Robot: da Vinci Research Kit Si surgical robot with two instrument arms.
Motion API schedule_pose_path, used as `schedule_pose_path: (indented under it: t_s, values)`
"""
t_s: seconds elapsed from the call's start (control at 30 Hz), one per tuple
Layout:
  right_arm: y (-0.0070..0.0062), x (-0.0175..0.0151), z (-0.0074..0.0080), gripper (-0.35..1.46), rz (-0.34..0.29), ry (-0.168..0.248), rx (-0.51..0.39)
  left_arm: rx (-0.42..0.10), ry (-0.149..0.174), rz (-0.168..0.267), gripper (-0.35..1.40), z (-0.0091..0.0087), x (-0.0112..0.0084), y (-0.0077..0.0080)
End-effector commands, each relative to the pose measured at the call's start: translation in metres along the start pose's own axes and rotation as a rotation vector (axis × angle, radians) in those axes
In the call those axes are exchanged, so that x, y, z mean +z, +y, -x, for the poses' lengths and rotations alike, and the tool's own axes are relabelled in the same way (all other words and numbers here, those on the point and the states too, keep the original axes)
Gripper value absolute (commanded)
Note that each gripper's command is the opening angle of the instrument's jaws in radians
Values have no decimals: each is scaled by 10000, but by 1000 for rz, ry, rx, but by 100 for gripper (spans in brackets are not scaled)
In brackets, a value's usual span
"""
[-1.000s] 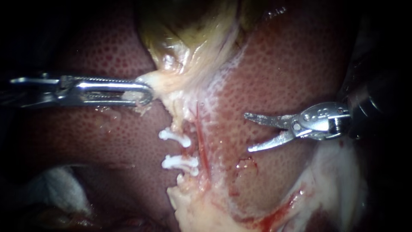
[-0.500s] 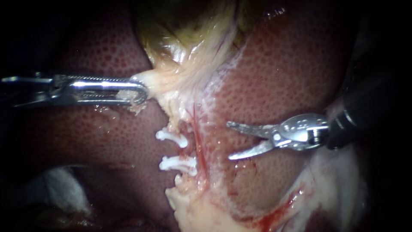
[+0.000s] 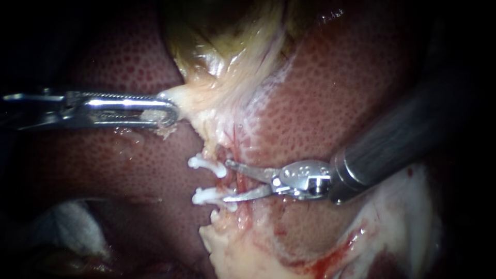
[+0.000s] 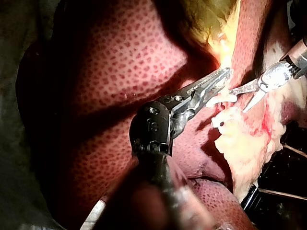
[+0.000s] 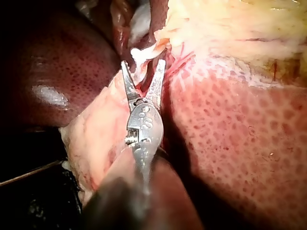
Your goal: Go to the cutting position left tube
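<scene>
The left tube (image 3: 223, 181) runs down from the gallbladder (image 3: 227, 46) and carries two white clips, an upper clip (image 3: 206, 164) and a lower clip (image 3: 209, 196). My right instrument (image 3: 227, 181) has curved blades, open, straddling the stretch between the clips; the upper blade tip lies by the upper clip, the lower one on the lower clip. In the right wrist view the open blades (image 5: 144, 72) flank pale tissue just below a white clip (image 5: 140, 55). My left instrument (image 3: 173, 111) is shut on the gallbladder's pale neck tissue, holding it leftward; it shows also in the left wrist view (image 4: 218, 79).
Mottled red liver (image 3: 336, 88) surrounds the field. A thin red tube (image 3: 244, 194) runs just right of the clipped one, under the blades. Pale fatty tissue (image 3: 243, 253) lies below the clips, white gauze (image 3: 67, 227) at lower left.
My right instrument has moved left and slightly down across the liver, its open blades now around the tube between the clips. The left instrument keeps its hold, nearly still.
</scene>
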Motion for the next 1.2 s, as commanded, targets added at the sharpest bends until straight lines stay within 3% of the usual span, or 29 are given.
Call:
schedule_pose_path:
  t_s: [0.03, 0.57, 1.0, 1.2]
  values:
    - [0, 3, 0, 144, -3, -6, 3, 0, 0, 0, -35, 0, 0, 0]
    - [-7, 26, 11, 144, -95, -85, 60, 1, 0, 0, -35, 1, 2, -3]
    - [-4, 45, 7, 142, -141, -94, 63, 1, 1, -1, -35, 3, 7, -18]
    - [-2, 55, 3, 139, -152, -57, 115, 2, 2, -3, -35, 4, 9, -17]
